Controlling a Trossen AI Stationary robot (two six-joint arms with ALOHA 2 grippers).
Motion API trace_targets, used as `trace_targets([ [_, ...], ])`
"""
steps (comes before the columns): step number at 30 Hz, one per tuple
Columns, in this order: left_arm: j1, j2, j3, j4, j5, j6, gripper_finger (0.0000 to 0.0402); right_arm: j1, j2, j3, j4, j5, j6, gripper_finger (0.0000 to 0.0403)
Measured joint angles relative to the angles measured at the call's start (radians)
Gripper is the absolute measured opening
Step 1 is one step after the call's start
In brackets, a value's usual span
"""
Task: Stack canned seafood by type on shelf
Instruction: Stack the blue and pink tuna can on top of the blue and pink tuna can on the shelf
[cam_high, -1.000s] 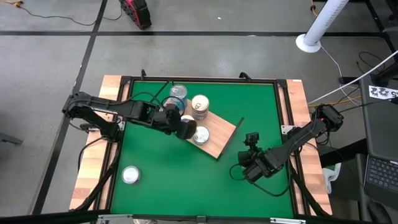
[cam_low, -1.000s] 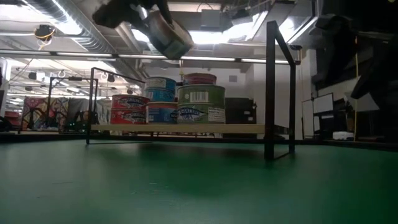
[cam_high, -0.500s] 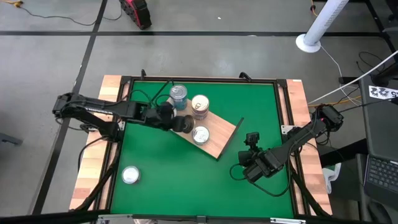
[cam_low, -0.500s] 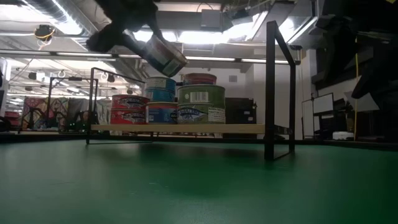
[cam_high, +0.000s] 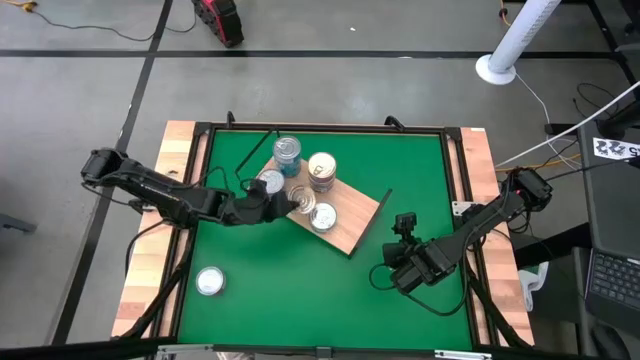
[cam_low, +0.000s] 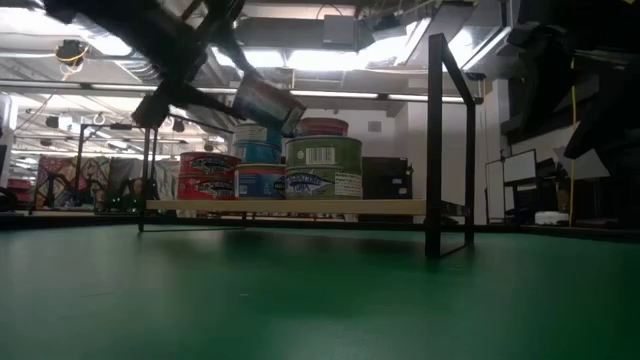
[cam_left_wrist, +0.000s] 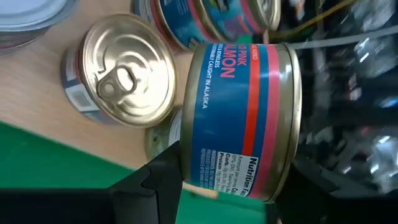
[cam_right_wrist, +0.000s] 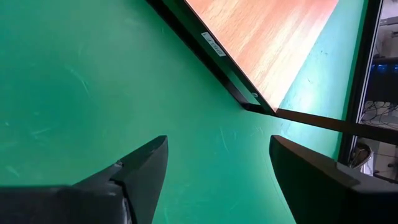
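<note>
1. While the left gripper (cam_high: 262, 202) is clamped across the flat ends of a blue-and-red salmon tin (cam_left_wrist: 239, 121), the tin hangs tilted, clear of the shelf (cam_high: 352, 222), over its left edge. In the left wrist view both dark fingers (cam_left_wrist: 163, 186) press the tin's ends.

2. Nearest under the carried tin, on the shelf, sits a cream-gold-lidded tin (cam_left_wrist: 118, 78) with its pull tab up. Just past it is a blue-labelled tin with pink lettering (cam_left_wrist: 214, 18), which may be the same kind; the print is cut off, so hold that loosely.

3. Seen level across the table, the shelf carries stacks already: a red-labelled tin (cam_low: 208, 166) at the left end, a blue stack (cam_low: 258, 150) next to it, and a green-labelled tin (cam_low: 322, 153) further right with another on top.

4. To do this step well, level the tin first, then bring it over the matching stack and lower it straight down. A tilted release would likely roll it off or nudge the neighbours.

5. One silver-lidded tin (cam_high: 209, 282) waits on the green mat (cam_high: 260, 300), well off the shelf's near-left side.

6. Right gripper (cam_high: 404, 268) rests off the shelf's right corner, jaws wide apart, holding nothing.
</note>
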Motion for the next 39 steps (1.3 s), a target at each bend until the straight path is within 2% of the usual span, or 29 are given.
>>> trace_targets([
  [3, -0.036, 0.000, -0.044, 0.042, -0.085, -0.065, 0.0190, 0.000, 0.000, 0.000, 0.002, 0.000, 0.000, 0.0280],
  [10, -0.073, 0.015, -0.096, 0.120, -0.211, -0.161, 0.0190, 0.000, 0.000, 0.000, 0.006, 0.001, 0.000, 0.0280],
  [19, -0.065, 0.112, -0.097, 0.159, -0.237, -0.246, 0.0190, 0.000, 0.000, 0.000, 0.024, 0.001, -0.001, 0.0280],
  [25, -0.058, 0.186, -0.097, 0.248, -0.278, -0.298, 0.0202, 0.000, 0.000, 0.000, 0.025, 0.001, -0.001, 0.0280],
  [39, -0.046, 0.193, -0.097, 0.241, -0.287, -0.319, 0.0216, 0.000, 0.000, 0.000, 0.025, 0.006, -0.001, 0.0280],
])
